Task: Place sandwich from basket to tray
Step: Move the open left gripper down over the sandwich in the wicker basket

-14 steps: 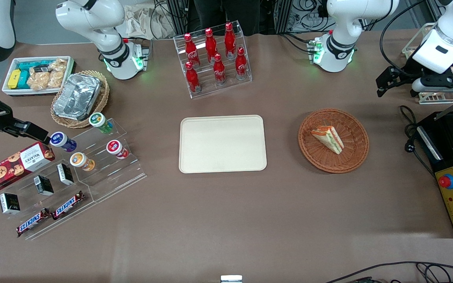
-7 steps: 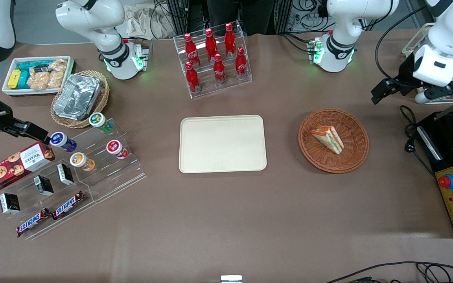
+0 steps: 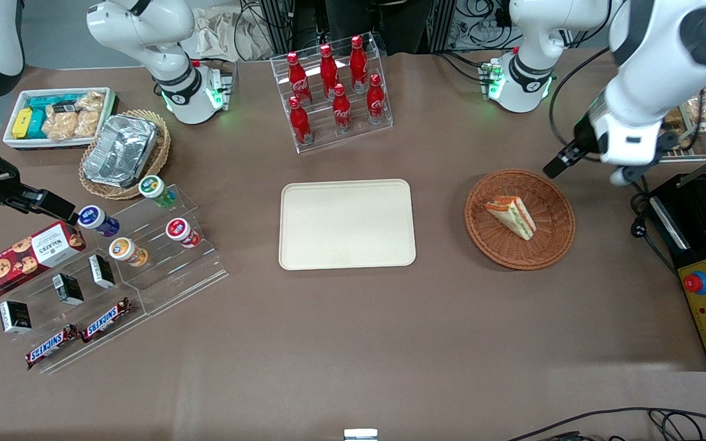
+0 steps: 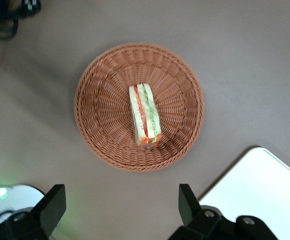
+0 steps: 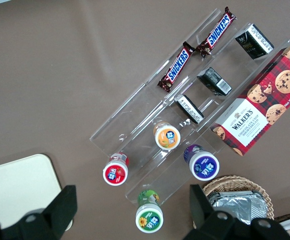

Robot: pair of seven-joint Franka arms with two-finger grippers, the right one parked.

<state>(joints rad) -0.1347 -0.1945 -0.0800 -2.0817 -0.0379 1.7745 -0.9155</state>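
A big brown bench (image 3: 353,343) fills the room; its top is smooth and softly lit; dark cables (image 3: 610,422) trail along the edge nearest the front camera; more tangled wires (image 3: 469,27) hang past the edge farthest from it.

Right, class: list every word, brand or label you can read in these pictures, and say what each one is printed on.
"SNICKERS": two bars on the clear acrylic stand.
"WALKERS": red tartan cookie box.
"Coca-Cola" script: red bottles, barely legible.
Small cup lids and black packets: too small to read.
Sandwich, basket, tray: no text.
The gripper hovers above the basket.
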